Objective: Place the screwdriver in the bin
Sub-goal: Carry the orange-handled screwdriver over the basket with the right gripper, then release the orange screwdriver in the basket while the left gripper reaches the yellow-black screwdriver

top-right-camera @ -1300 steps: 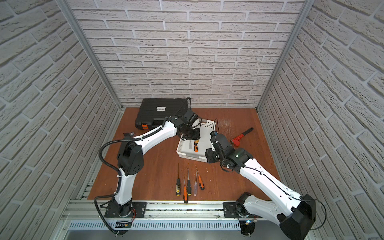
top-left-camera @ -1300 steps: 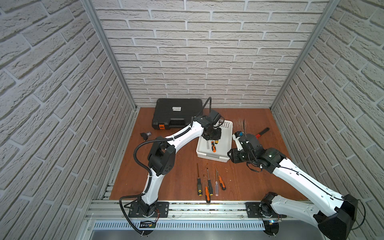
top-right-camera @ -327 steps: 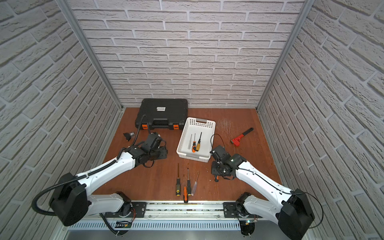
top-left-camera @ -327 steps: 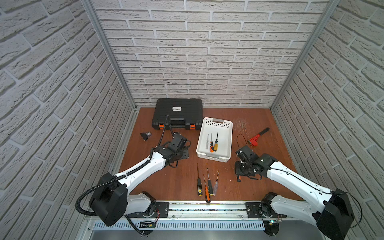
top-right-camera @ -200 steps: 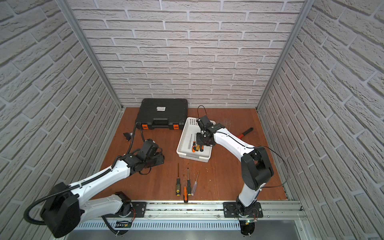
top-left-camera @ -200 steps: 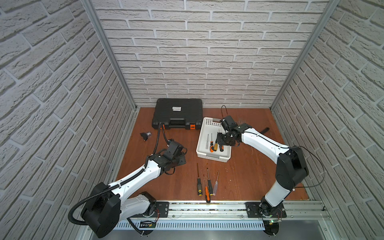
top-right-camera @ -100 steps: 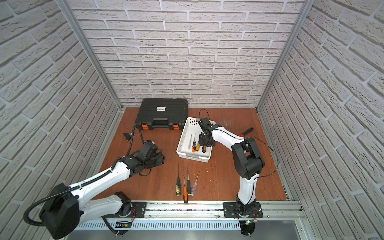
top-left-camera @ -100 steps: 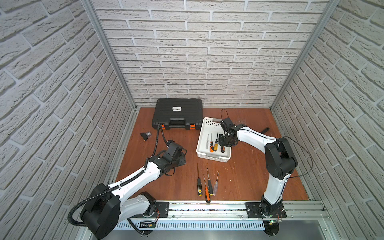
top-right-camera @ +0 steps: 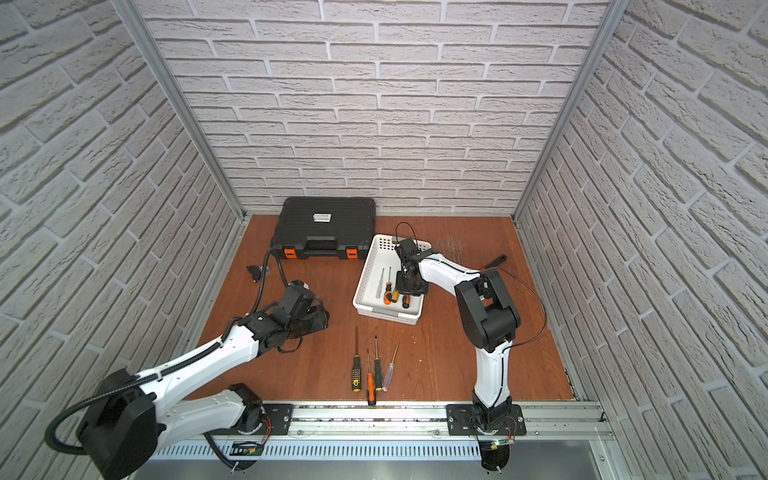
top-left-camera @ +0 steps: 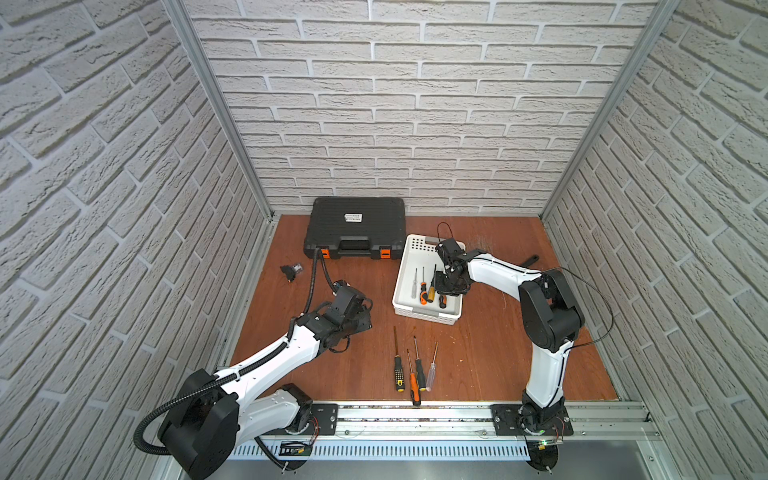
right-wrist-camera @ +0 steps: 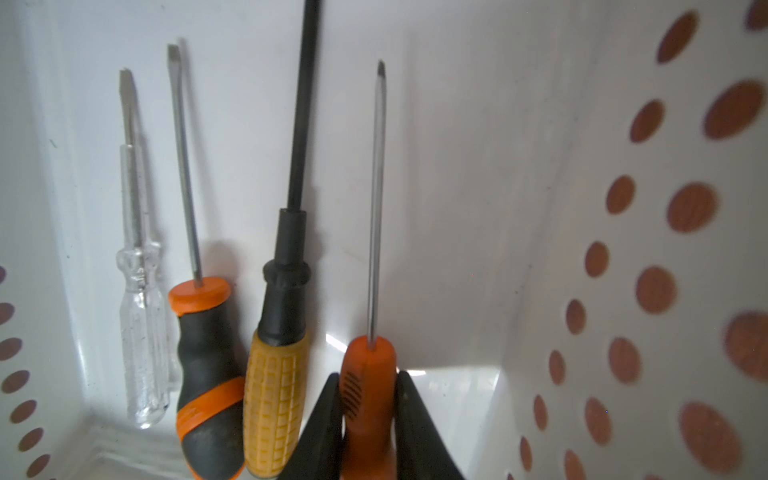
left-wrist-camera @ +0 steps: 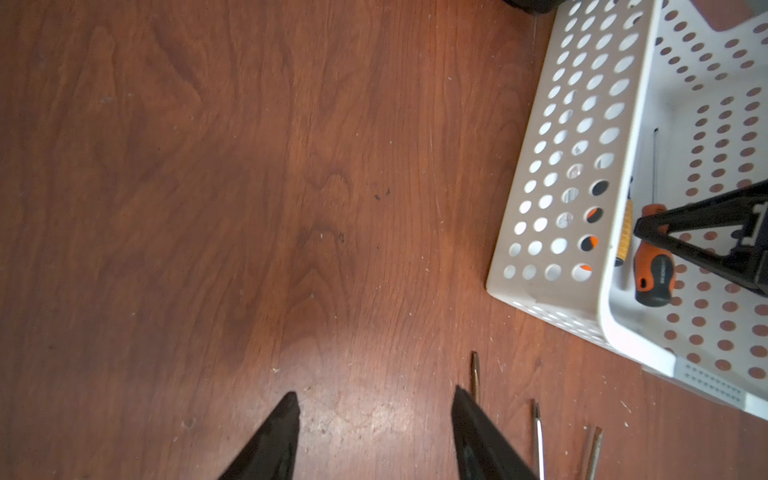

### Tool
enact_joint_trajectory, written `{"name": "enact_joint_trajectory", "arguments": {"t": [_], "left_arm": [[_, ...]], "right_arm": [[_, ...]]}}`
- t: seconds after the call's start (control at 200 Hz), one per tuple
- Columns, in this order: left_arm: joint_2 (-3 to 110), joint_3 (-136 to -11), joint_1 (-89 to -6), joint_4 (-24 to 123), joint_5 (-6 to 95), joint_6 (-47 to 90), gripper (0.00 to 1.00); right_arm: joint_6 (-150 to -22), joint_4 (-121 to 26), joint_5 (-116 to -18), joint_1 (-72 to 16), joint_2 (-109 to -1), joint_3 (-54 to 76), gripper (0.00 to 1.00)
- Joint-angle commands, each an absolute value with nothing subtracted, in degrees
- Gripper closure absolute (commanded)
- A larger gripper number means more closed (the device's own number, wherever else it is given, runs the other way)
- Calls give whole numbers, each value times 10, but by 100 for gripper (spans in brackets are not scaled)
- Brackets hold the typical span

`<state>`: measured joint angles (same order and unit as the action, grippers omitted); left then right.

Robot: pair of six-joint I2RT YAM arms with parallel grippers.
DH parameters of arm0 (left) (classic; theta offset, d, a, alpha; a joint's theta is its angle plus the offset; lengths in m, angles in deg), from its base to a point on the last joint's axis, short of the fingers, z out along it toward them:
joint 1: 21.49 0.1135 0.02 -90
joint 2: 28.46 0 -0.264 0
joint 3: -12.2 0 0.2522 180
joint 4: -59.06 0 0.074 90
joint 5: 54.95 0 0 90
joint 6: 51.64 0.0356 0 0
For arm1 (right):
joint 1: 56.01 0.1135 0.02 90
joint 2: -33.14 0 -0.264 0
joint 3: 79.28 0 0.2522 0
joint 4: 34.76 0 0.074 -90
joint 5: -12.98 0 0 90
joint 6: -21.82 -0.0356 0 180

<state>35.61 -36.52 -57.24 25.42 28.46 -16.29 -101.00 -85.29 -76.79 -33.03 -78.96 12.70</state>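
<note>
White brick-pattern walls (top-left-camera: 415,124) on three sides of a reddish wooden tabletop (top-left-camera: 498,353), viewed from above. At far centre, just right of a black toolcase (top-left-camera: 357,226) with orange latches: the white perforated bin (top-left-camera: 424,315). Reaching into it from the right, the right gripper (right-wrist-camera: 368,382). Clamps the orange handle of the screwdriver (right-wrist-camera: 370,361) between narrow jaws, one black finger pressed to each side, tips just behind the handle's shaft end. Holds it inside the bin, in the near right part, handle toward the near wall and thin steel shaft pointing straight ahead of the jaws to the far end. Hard to tell whether resting on the white floor or held just above it. Immediately left, parallel on the bin floor: a yellow-and-black driver (right-wrist-camera: 276,374), an orange-and-black driver (right-wrist-camera: 203,361) and, farthest left, a clear-handled driver (right-wrist-camera: 141,332), the first close beside one finger. On the left of the scene, well apart from the bin, the left gripper (left-wrist-camera: 376,392): jaws moderately wide, nothing between them, low over bare wood. Near the front edge, between the two arms, four loose drivers (top-left-camera: 411,370) in a row, shafts pointing far.
</note>
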Motion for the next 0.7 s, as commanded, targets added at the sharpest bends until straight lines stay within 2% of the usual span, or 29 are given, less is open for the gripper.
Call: {"name": "enact_joint_trajectory", "arguments": {"t": [0.0, 0.395, 0.695], "left_arm": [[349, -371, -569, 264, 282, -153, 40], [374, -403, -577, 222, 361, -113, 42], [431, -432, -683, 174, 381, -141, 43]], "right_arm": [[-1011, -845, -768, -330, -786, 142, 69], [-981, -849, -756, -315, -721, 170, 67], [-953, -828, -780, -259, -604, 118, 67]]}}
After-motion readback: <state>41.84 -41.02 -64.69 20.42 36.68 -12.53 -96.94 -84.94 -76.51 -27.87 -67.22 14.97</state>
